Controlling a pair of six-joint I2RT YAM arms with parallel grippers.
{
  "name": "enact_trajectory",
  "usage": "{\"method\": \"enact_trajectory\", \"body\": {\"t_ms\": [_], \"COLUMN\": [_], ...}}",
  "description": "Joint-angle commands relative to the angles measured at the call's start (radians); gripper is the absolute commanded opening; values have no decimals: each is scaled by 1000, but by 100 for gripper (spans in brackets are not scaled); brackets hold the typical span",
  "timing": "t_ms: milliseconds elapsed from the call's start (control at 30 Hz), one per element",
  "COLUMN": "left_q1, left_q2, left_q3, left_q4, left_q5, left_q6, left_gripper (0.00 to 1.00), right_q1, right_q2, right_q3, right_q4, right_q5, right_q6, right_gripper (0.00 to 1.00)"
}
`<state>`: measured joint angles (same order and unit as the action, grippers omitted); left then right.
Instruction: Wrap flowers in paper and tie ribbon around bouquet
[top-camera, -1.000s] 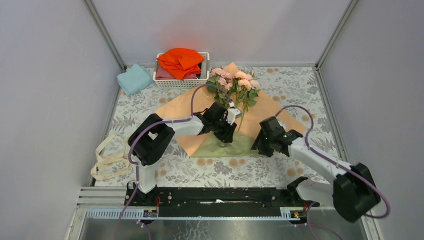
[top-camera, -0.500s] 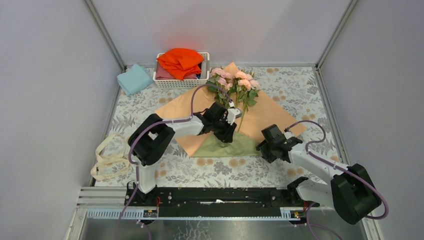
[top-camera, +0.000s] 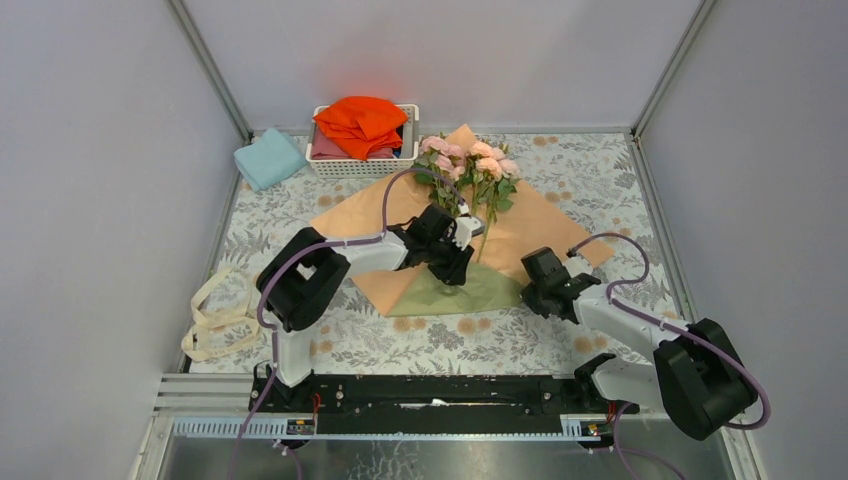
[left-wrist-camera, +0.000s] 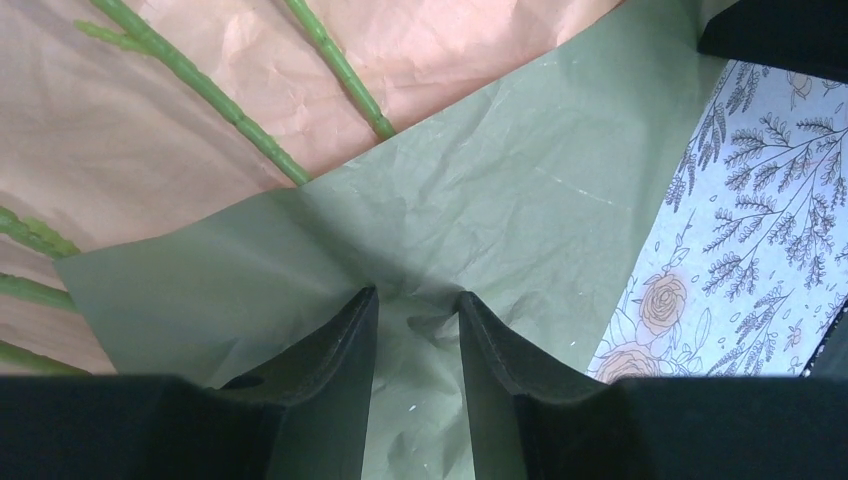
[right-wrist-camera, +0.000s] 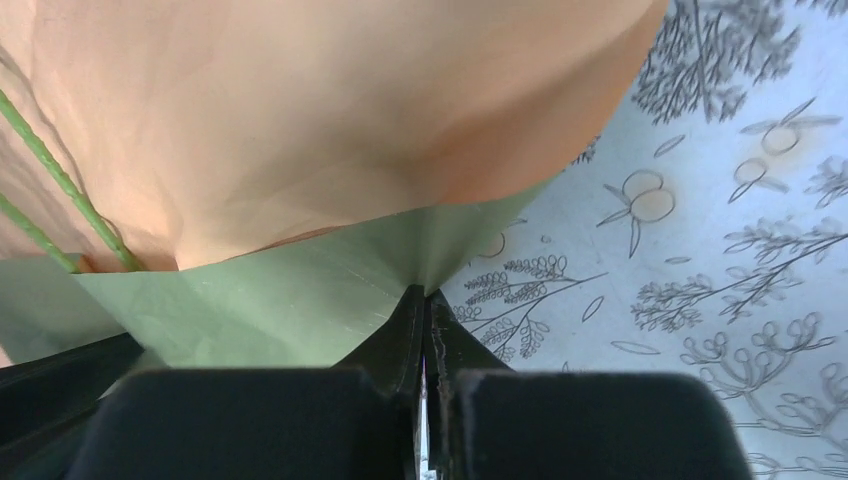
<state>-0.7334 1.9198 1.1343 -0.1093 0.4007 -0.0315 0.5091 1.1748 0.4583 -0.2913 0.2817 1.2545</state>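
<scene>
The paper (top-camera: 545, 225) lies peach face up, its near corner folded back as an olive-green flap (top-camera: 480, 293). The flowers (top-camera: 468, 160) rest on it, pink blooms far, green stems (left-wrist-camera: 335, 62) running under the flap. My left gripper (top-camera: 455, 268) stands open, its fingertips (left-wrist-camera: 365, 300) pressing down on the green flap (left-wrist-camera: 500, 200). At the flap's right end my right gripper (top-camera: 527, 290) is shut on the paper (right-wrist-camera: 300, 290), pinching the fold corner at its tips (right-wrist-camera: 425, 292). The ribbon (top-camera: 215, 315) lies loose at the table's left edge.
A white basket (top-camera: 330, 168) with a bright orange cloth (top-camera: 362, 118) stands at the back, next to a folded light-blue cloth (top-camera: 268, 158). Grey walls close in both sides. The floral tablecloth (top-camera: 600, 170) shows to the right of the paper.
My right gripper dropped toward the near right end of the green flap and closed on its fold corner. The left gripper stayed in place on the flap.
</scene>
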Motion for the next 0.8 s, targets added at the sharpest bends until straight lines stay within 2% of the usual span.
{"method": "enact_trajectory", "body": {"t_ms": [0,133,433,467,567,600,700,767], "left_q1": [0,1,2,2,2,2,2,2], "left_q2": [40,56,90,92,101,103,107,106], "left_q3": [19,25,39,38,38,36,35,35], "left_q4": [-22,-23,-28,-28,-28,-27,-29,-29], "left_q5": [-59,-68,-100,-106,-105,-104,-93,-87], "left_q6": [18,18,24,23,20,19,19,19], "left_gripper": [42,43,42,42,42,42,42,42], "right_q1": [18,79,279,282,282,282,282,282], "right_q2": [48,88,190,191,130,96,15,-19], "right_q3": [126,250,449,456,362,313,191,140], "right_q4": [-121,-214,-303,-312,-260,-221,-153,-128], "right_q5": [177,289,445,436,339,296,204,177], "right_q6": [-265,-382,-464,-445,-336,-287,-97,-16], "right_gripper": [0,0,1,6,47,56,76,81]}}
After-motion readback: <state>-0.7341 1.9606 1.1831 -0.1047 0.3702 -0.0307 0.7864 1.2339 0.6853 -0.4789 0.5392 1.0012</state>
